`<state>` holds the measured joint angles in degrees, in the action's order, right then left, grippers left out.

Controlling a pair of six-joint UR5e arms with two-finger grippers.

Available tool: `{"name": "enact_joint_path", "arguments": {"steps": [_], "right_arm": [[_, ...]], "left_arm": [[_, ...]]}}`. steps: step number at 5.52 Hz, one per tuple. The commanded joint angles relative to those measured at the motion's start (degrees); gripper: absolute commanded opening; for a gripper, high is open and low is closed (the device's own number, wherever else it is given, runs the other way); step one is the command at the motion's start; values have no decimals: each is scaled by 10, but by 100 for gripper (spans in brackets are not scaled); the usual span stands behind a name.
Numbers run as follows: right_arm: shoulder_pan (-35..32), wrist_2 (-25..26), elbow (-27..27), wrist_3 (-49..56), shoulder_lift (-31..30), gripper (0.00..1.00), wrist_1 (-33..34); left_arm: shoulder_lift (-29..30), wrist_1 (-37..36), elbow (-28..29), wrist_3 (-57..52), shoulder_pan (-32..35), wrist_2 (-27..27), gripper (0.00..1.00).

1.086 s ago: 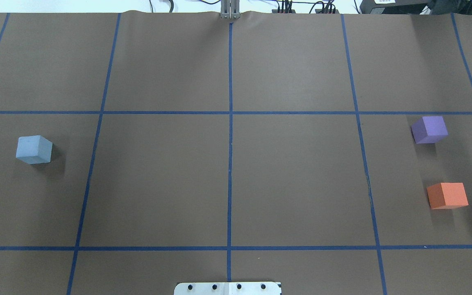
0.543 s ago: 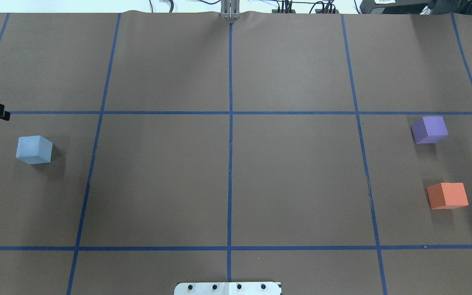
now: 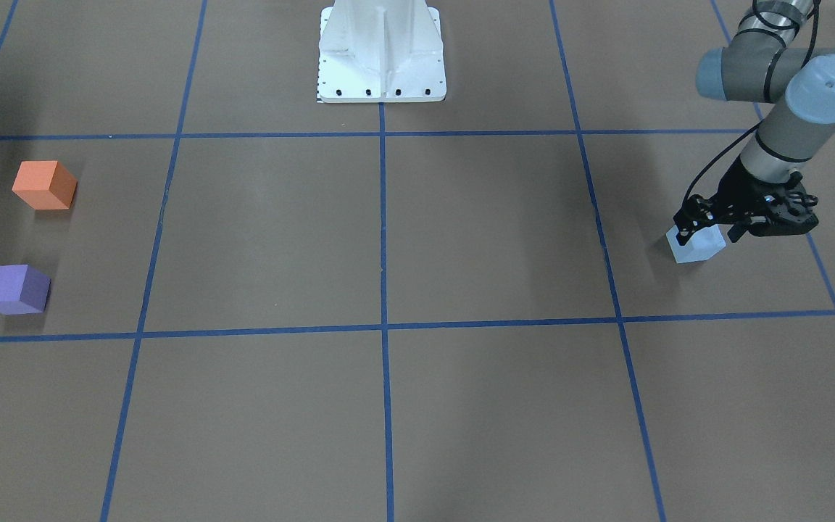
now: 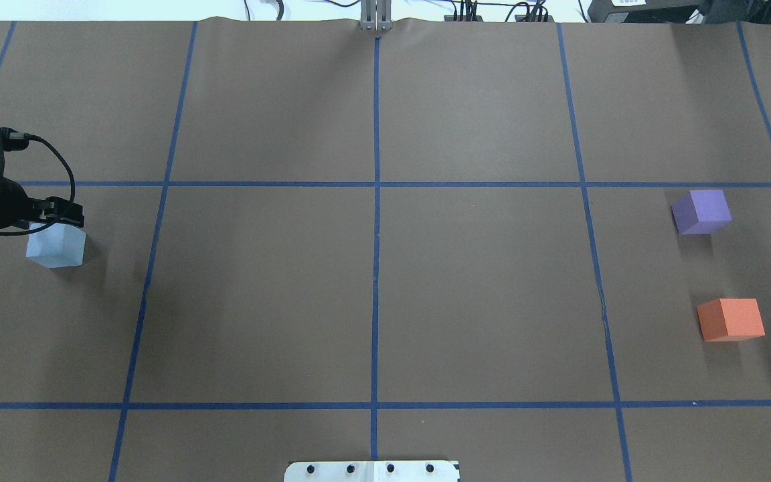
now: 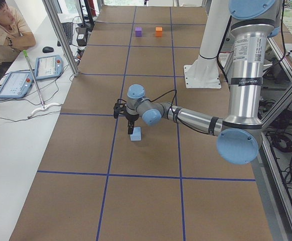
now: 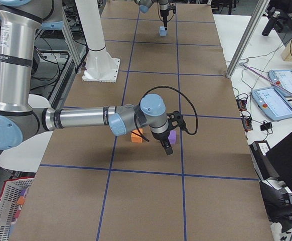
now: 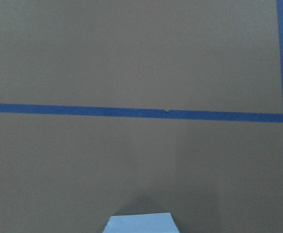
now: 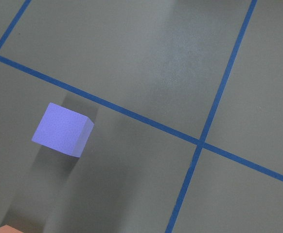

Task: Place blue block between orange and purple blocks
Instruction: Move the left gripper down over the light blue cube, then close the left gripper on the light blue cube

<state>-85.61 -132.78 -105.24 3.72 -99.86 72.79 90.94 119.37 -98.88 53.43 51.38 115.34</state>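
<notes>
Over the blue block (image 3: 696, 251) hangs the left end effector (image 3: 709, 233), spread.

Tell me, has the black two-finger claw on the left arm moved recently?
Yes. The left gripper has travelled rightward from the overhead view's left edge, crossing below the horizontal blue tape line, reaching the small pale blue cube.

The overhead view looks forward and down from behind the robot and takes in most of the table (image 4: 479, 281). The front-facing view looks back from the far side, steeply down, with the robot base (image 3: 381, 51) at its top. The two side views look along the table from its left and right ends. Each wrist view sits close above the table. The left one shares the blue block (image 7: 140, 223) with the exterior views, the right one the purple block (image 8: 62, 130).
</notes>
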Motion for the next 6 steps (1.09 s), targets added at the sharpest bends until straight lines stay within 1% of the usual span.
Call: {"name": "enact_joint_path", "arguments": {"steps": [1, 2, 3, 4, 6], "right_arm": [[0, 1, 0, 0, -1, 100, 0], [0, 1, 1, 0, -1, 100, 0], [0, 1, 1, 1, -1, 100, 0], [0, 1, 1, 1, -1, 100, 0], [0, 1, 1, 1, -1, 100, 0]], "left_arm": [[-7, -4, 6, -31, -11, -6, 100], [-7, -10, 7, -55, -10, 0, 100], [-2, -22, 3, -55, -10, 1, 100], [-2, -23, 0, -56, -9, 23, 100], [-2, -23, -3, -57, -3, 33, 100]]}}
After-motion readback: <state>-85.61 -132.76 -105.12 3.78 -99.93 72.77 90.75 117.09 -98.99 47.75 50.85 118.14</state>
